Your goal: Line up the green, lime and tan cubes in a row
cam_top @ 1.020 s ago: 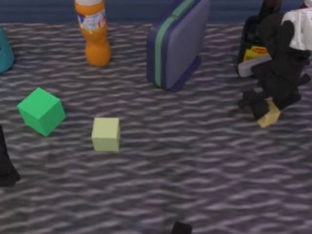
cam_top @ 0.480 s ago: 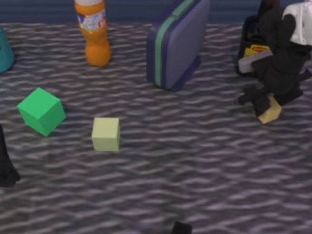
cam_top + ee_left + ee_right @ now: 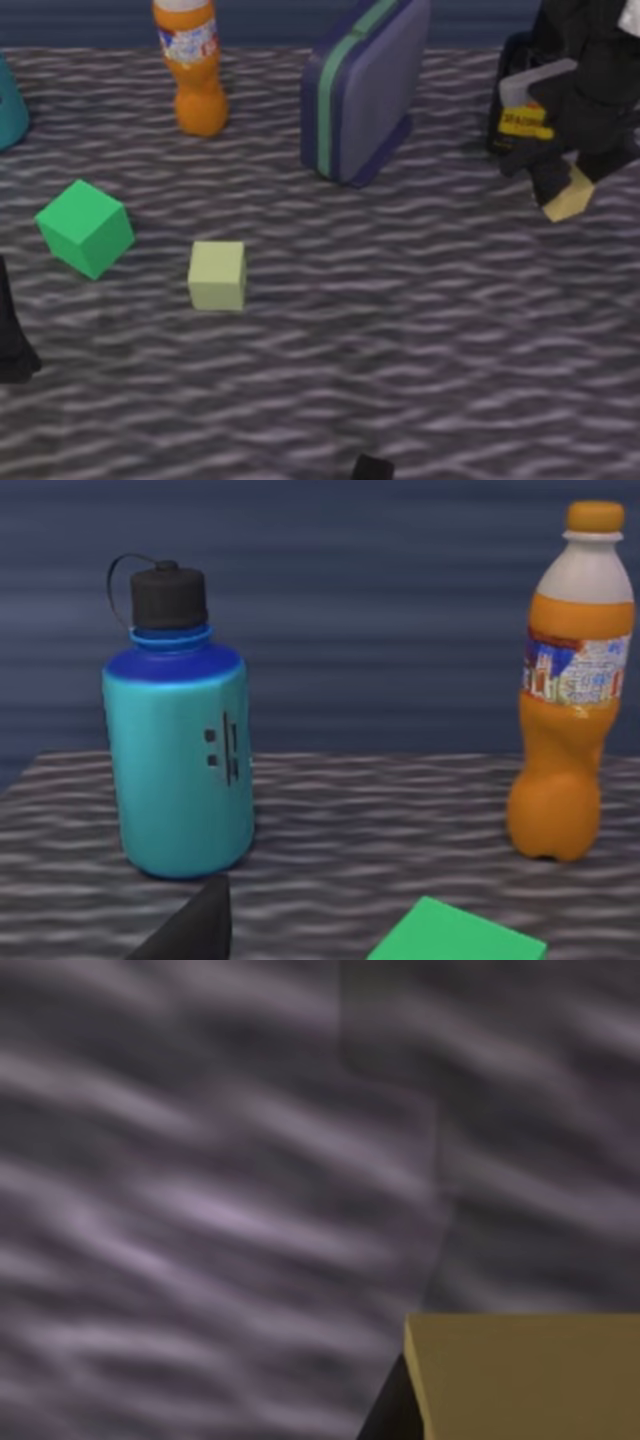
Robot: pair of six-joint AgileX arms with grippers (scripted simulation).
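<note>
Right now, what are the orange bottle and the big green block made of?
The orange bottle looks like clear glossy plastic holding orange drink: shiny highlights, printed label. The green cube looks like matte plastic or painted wood: flat colour, no shine. I cannot tell which.

Teal flask (image 3: 180, 770), orange bottle (image 3: 567, 695), green cube (image 3: 460, 938).

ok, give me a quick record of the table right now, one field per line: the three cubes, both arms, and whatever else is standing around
green cube: top view's left side, on the table
lime cube: right of the green cube, apart from it
tan cube: far right, held in the right end effector
left end effector: parked at the left edge
orange bottle: upright at the back
blue case: back centre
teal bottle: upright, back left
black block: front edge
</note>
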